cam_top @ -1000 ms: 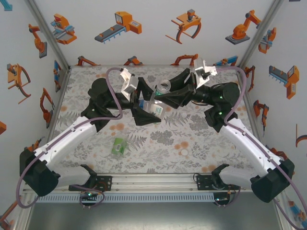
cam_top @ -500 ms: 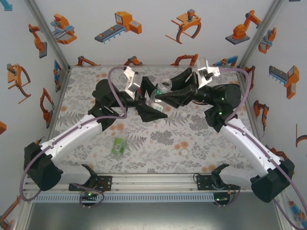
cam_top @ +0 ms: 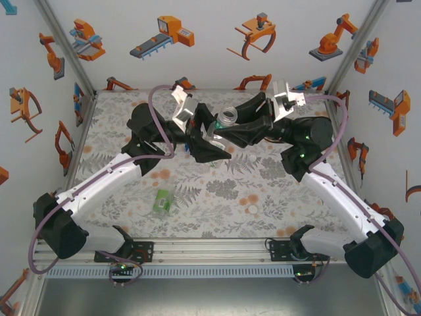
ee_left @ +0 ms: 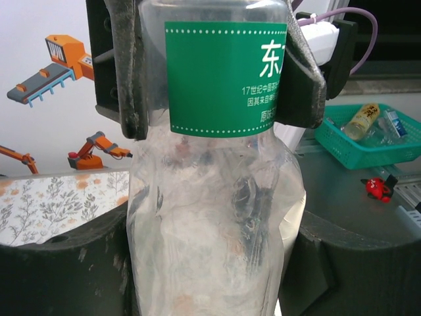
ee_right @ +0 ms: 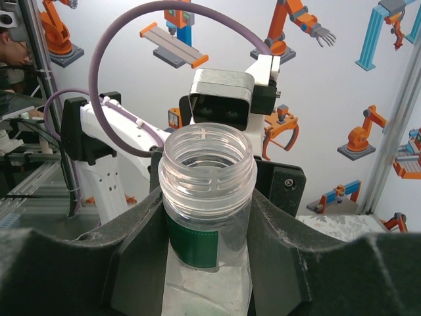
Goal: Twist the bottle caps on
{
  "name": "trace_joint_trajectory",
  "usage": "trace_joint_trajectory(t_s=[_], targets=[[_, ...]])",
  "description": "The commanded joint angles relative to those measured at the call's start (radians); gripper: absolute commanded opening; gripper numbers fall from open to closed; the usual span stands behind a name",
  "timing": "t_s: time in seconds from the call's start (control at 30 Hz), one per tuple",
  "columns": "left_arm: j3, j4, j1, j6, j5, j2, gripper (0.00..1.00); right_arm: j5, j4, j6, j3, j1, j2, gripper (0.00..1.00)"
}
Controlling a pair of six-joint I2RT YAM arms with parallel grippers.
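Note:
A clear bottle (cam_top: 227, 116) with a green label and an open threaded mouth hangs above the back middle of the table, with no cap on it. My right gripper (cam_top: 231, 131) is shut on the bottle (ee_right: 209, 171) just below the neck; its jaws (ee_right: 207, 243) press both sides. My left gripper (cam_top: 208, 141) is closed around the lower, crumpled body of the bottle (ee_left: 223, 85). Its dark fingers (ee_left: 59, 270) touch it left and right. A white bottle cap (cam_top: 252, 209) lies on the floral mat near the front right.
Another small bottle (cam_top: 162, 201) with a green label lies on its side on the mat at the front left. The floral table mat (cam_top: 217, 191) is walled in by white printed panels. Both arms cross the back half of the table.
My left gripper has swung in toward the bottle and closed its jaws onto the lower body. The right gripper has kept its hold, almost still.

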Motion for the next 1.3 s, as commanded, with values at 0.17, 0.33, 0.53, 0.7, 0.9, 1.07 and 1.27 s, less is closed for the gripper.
trace_joint_trajectory(t_s=[0.17,0.33,0.53,0.7,0.9,1.07,1.27], targets=[[0.032,-0.116,0.001,0.077,-0.052,-0.018,0.35,0.049,0.022,0.001,-0.031,0.007,-0.030,0.46],[0.040,-0.278,0.008,0.181,-0.116,-0.049,0.25,0.120,-0.046,-0.052,-0.045,0.007,-0.059,0.84],[0.077,-0.469,0.041,0.252,-0.166,-0.067,0.08,0.213,-0.215,-0.162,-0.048,0.007,-0.116,0.96],[0.122,-0.682,0.067,0.360,-0.146,-0.077,0.00,0.322,-0.398,-0.255,-0.041,0.007,-0.169,0.96],[0.008,-0.505,0.160,0.263,-0.041,-0.104,0.00,0.551,-0.630,-0.316,-0.038,0.006,-0.220,0.94],[-0.093,-0.270,0.235,0.090,0.030,-0.127,0.00,0.742,-0.884,-0.323,0.008,0.005,-0.214,0.91],[-0.098,-0.354,0.306,0.119,0.057,-0.129,0.00,0.902,-1.093,-0.279,0.013,0.003,-0.173,0.86]])
